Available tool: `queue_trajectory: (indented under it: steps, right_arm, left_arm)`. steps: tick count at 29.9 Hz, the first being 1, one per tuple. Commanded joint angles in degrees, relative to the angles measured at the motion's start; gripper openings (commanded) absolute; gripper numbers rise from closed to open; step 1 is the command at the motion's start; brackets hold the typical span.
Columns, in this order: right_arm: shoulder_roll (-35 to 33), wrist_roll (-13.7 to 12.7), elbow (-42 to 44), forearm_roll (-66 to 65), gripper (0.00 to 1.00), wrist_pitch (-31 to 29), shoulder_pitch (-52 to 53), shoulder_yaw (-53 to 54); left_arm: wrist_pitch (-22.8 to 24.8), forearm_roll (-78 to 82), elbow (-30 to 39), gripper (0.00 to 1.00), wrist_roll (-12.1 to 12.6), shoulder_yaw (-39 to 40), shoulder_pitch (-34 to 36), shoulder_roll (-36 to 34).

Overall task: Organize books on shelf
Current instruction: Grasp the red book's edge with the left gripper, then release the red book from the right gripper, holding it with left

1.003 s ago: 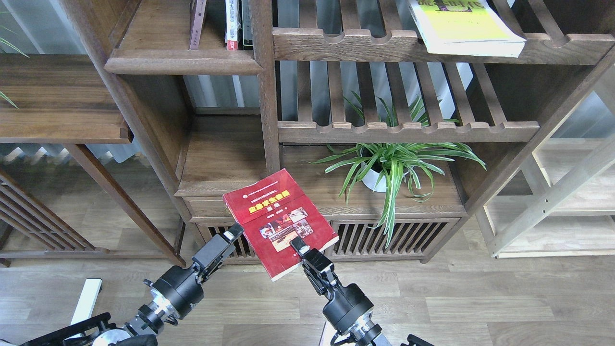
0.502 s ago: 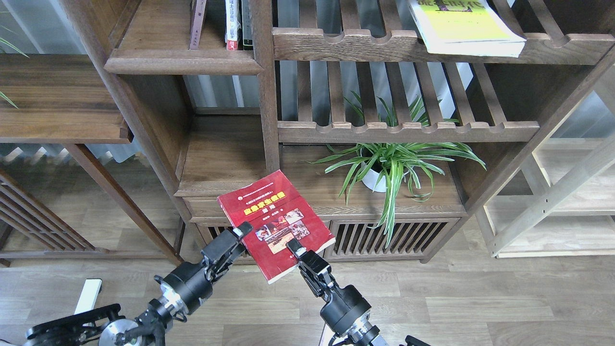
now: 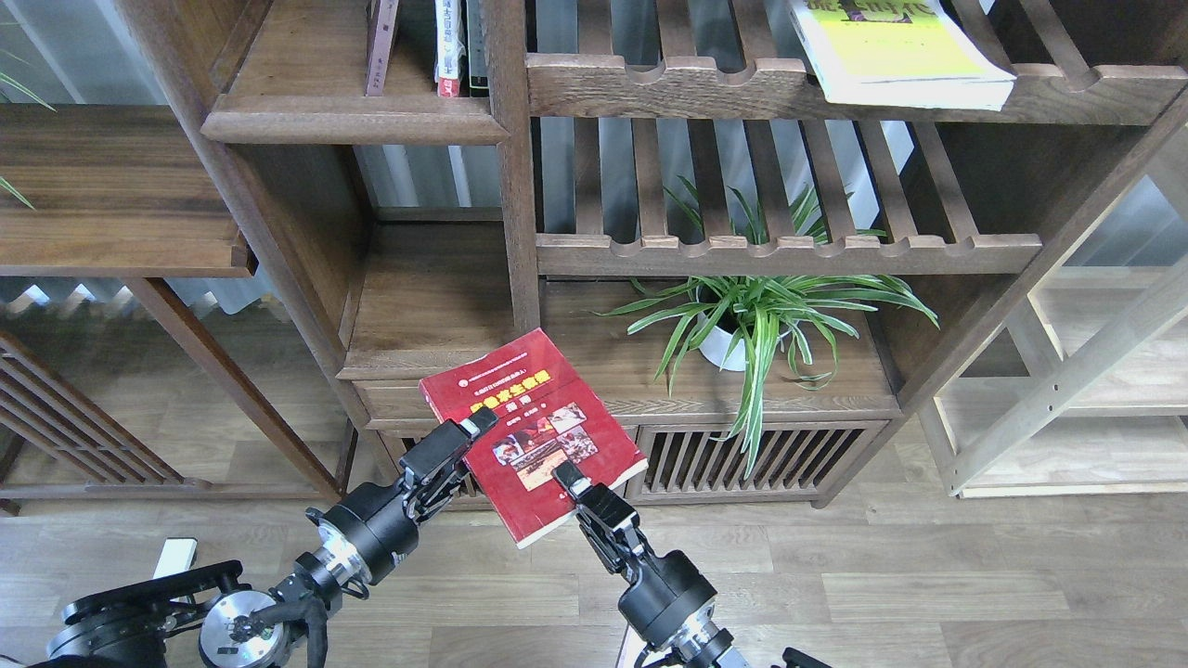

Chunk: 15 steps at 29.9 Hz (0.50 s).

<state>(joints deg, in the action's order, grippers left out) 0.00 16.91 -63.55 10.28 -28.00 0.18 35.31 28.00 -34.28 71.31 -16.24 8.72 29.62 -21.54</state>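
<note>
The red book [image 3: 531, 431] sat low in the middle of the frame, held off the floor in front of the cabinet and tilted, its cover with small photos facing up. The right gripper [image 3: 568, 481] was clamped on its lower right edge, one finger lying over the cover. The left gripper [image 3: 471, 429] met the book at its left edge, fingertips touching the cover; whether its fingers were apart or together I could not tell. At the upper right of the frame the yellow-green book [image 3: 896, 51] lay flat on a slatted rack [image 3: 835, 93]. At the upper left the solid dark shelf [image 3: 353, 116] carried a few thin upright spines [image 3: 450, 46]. A potted plant [image 3: 752, 320] stood on the cabinet top, right of centre.
</note>
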Motion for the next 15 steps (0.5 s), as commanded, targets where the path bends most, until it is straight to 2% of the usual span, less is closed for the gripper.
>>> queue_trajectory:
  steps: [1,3,6,15]
  right_arm:
    - [0.0,0.0,0.0,0.0,0.04,0.0,0.0,0.0]
    - [0.0,0.1,0.0,0.0,0.04,0.0,0.0,0.0]
    - [0.0,0.0,0.0,0.0,0.04,0.0,0.0,0.0]
    - [0.0,0.0,0.0,0.0,0.04,0.0,0.0,0.0]
  left_arm:
    - [0.0,0.3,0.0,0.7,-0.1,-0.2,0.1,0.0]
    - [0.0,0.4,0.0,0.65,-0.2,-0.5,0.1,0.0]
    - [0.0,0.3,-0.1,0.52,-0.5,-2.4,0.2,0.1]
    - [0.0,0.4,-0.1,0.48,-0.8,-3.7,0.7,1.1]
